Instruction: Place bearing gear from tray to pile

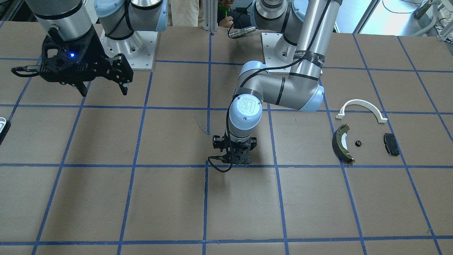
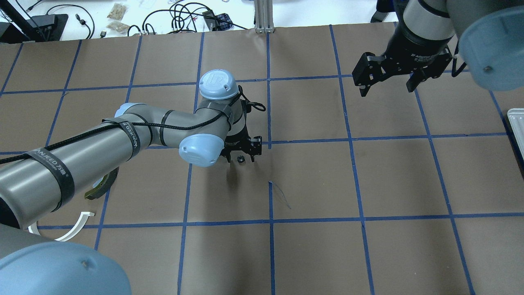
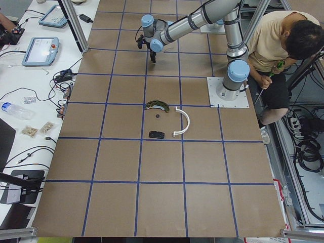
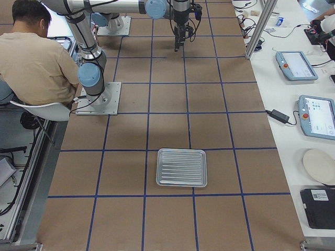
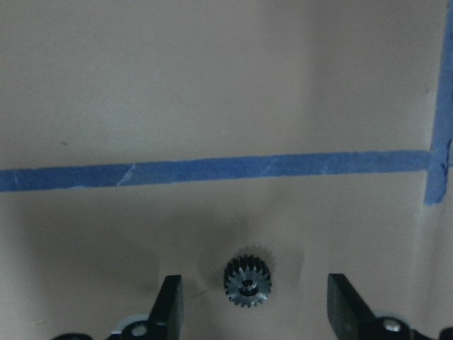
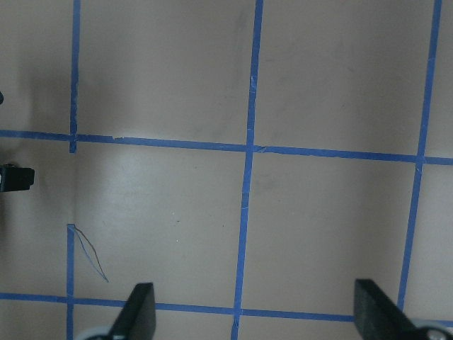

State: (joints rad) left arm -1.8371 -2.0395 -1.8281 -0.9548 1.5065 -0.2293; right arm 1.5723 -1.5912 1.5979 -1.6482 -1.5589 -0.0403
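Note:
The bearing gear [image 5: 247, 280], small, dark and toothed, lies flat on the brown table near its middle; it also shows in the overhead view [image 2: 240, 159]. My left gripper [image 5: 258, 297] is open, pointing down, with one finger on each side of the gear and not touching it. The pile lies apart from it: a white arc bracket [image 1: 361, 108], a dark brake shoe [image 1: 341, 143], a black pad [image 1: 391, 144] and a small black part [image 1: 358, 143]. The tray [image 4: 181, 167] is a ribbed metal one and holds nothing. My right gripper [image 1: 102, 83] hangs open and empty above the table.
Blue tape lines [image 2: 269, 141] grid the table. The tray's edge shows at the overhead view's right side [image 2: 516, 127]. A seated person [image 3: 283, 50] is behind the arm bases. Tablets and cables [image 4: 316, 115] lie on the side bench.

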